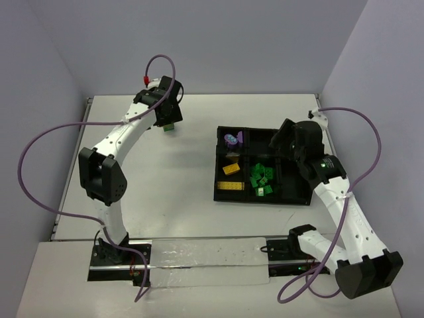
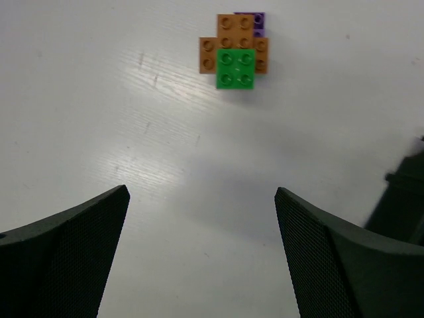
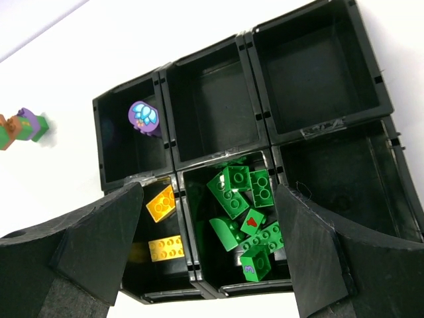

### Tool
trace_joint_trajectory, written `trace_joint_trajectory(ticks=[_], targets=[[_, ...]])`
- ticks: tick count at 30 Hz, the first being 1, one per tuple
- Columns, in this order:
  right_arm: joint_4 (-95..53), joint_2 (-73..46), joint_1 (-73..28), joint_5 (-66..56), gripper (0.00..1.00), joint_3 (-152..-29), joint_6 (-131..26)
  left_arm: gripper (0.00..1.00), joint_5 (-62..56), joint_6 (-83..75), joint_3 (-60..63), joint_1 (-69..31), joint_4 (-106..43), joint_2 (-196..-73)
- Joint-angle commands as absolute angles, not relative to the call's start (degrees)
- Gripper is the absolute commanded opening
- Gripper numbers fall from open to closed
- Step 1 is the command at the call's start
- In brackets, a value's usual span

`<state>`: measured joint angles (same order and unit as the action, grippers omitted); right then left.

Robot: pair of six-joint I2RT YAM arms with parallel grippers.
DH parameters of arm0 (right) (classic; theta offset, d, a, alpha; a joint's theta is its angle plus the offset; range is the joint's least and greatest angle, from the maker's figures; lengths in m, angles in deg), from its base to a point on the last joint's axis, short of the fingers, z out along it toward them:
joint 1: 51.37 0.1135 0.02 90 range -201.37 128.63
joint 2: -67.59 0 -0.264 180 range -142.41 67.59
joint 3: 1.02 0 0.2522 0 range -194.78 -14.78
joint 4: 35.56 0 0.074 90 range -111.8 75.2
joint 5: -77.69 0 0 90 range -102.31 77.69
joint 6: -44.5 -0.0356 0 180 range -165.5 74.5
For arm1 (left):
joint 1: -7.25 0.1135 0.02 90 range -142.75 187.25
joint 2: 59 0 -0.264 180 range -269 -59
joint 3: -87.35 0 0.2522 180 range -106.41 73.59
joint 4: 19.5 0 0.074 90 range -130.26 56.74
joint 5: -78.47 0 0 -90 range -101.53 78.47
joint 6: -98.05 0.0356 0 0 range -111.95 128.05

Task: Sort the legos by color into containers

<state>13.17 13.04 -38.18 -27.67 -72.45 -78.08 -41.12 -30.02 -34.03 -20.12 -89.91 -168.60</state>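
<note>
Judged the sort mostly complete. Found green bricks [image 3: 242, 212] heaped in the near middle compartment of the black tray [image 3: 265, 142], yellow bricks [image 3: 165, 247] in the near left compartment, and one purple piece [image 3: 144, 118] in the far left compartment. Saw no bricks in the visible parts of the other three compartments. Located one joined cluster [image 2: 235, 53] of orange, green and purple bricks outside the tray, flat on the white surface [image 2: 99, 119], well apart from the tray on its left side. Judged this cluster the remaining work: to be split and dropped by colour, with no orange compartment yet begun. Found the left arm stretched far forward, wrist pointed down, left pincer [image 2: 201, 192] spread wide and holding nothing, hovering above the surface with the cluster ahead of the fingertips, not between them. Found the right arm bent over the tray, right pincer [image 3: 209, 189] likewise spread and holding nothing, poised above the far right part of the tray.
</note>
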Motion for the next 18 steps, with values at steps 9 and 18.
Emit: trace_joint_trajectory(ticks=[9,18], targets=[[9.5,9.4,-38.3,-25.5,0.89,-73.3,-77.8,0.99,-41.8,-32.4,-40.0,-17.6,-91.1,-173.9],[9.2,10.0,-38.2,-24.6,0.89,-73.0,-77.9,0.97,-42.6,-32.7,-45.1,-17.3,-91.4,-179.3]])
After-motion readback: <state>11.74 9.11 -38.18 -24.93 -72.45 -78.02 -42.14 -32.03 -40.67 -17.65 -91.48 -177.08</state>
